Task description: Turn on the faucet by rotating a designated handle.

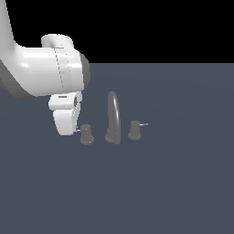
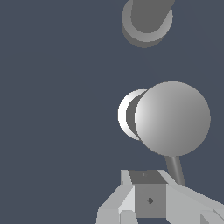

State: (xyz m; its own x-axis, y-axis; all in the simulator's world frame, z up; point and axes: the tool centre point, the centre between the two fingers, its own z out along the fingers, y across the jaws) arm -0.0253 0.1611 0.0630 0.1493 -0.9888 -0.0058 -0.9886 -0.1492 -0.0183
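The faucet point(image 1: 113, 119) is a dark grey set with a tall arched spout between two stubby knobs. The designated handle point(image 1: 86, 135) is the knob on the exterior view's left, and its thin lever points toward my gripper point(image 1: 75, 130). The gripper hangs just beside that knob, with its fingertips at the lever's end. From the wrist view the handle point(image 2: 173, 118) shows from above as a round grey cap. Its lever rod point(image 2: 176, 169) runs down alongside my gripper point(image 2: 148, 189), whose fingers sit together with nothing between them. The spout point(image 2: 146, 17) shows beyond the knob.
The twin knob point(image 1: 135, 130), with its lever pointing to the exterior view's right, stands on the far side of the spout. The set stands on a flat blue-grey floor point(image 1: 173, 183). My white arm point(image 1: 45, 73) fills the upper part of the exterior view's left.
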